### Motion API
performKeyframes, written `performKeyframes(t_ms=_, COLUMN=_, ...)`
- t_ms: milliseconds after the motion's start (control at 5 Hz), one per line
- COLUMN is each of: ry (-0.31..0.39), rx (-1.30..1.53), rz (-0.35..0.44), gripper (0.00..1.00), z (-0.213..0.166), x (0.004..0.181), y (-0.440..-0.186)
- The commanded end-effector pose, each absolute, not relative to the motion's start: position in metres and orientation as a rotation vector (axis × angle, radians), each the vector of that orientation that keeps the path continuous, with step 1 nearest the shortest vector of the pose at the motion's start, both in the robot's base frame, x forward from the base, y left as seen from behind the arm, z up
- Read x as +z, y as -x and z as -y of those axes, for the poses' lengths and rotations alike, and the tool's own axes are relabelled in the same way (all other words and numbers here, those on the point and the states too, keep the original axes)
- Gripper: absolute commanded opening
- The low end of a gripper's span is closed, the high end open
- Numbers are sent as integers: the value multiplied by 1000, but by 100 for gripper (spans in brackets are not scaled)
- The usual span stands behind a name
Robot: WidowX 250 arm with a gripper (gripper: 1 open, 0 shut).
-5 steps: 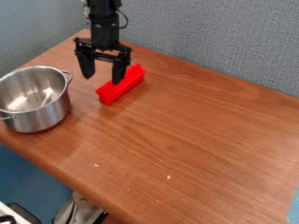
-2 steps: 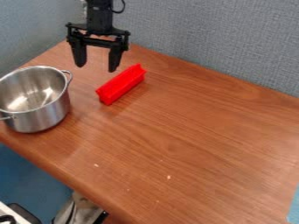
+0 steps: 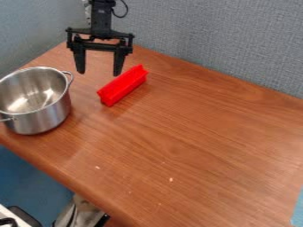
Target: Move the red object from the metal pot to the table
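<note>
**Listener:** Where is the claw, and what are its jaws doing?

**Operator:** I see my gripper (image 3: 101, 64) hanging above the far left part of the table (image 3: 201, 133), close to the blue-grey wall (image 3: 225, 35). It points mostly downward. Its two black fingers are spread wide, with clear air between them, and nothing is held.

**Listener:** And the red object?

**Operator:** The red object (image 3: 122, 84) lies flat on the wood, outside the metal pot (image 3: 34, 99). It is a long, narrow bar. From my gripper it sits below and a little to the right in the view, just beside the right-hand fingertip but apart from it. I see no contact.

**Listener:** Which way does the bar run?

**Operator:** Its long axis runs diagonally, from a near-left end toward a far-right end. The near end points roughly at the pot, which stands well apart on the left edge of the table. The pot looks empty from here, showing only its shiny inside.

**Listener:** What does that mean for the next move?

**Operator:** I judge the job essentially done, since the bar rests on the table and the fingers are clear of it. The relation that matters now is that the bar lies low and to the right of the claw. Any retreat should go up and away from that side, so that the right finger does not clip the far end of the bar.
</note>
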State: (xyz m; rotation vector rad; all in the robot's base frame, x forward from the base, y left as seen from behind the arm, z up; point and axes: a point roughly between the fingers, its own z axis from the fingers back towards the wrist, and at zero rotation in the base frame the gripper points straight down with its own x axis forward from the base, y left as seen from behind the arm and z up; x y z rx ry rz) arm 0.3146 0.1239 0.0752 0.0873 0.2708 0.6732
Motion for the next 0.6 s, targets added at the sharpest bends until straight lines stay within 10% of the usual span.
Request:
performKeyframes(t_ms=0, ry=-91, rx=789, rz=-222, gripper=100, z=-120, x=90, y=-306)
performKeyframes(t_ms=400, ry=-73, rx=1024, rz=-242, gripper=100, z=-117, x=80, y=-284)
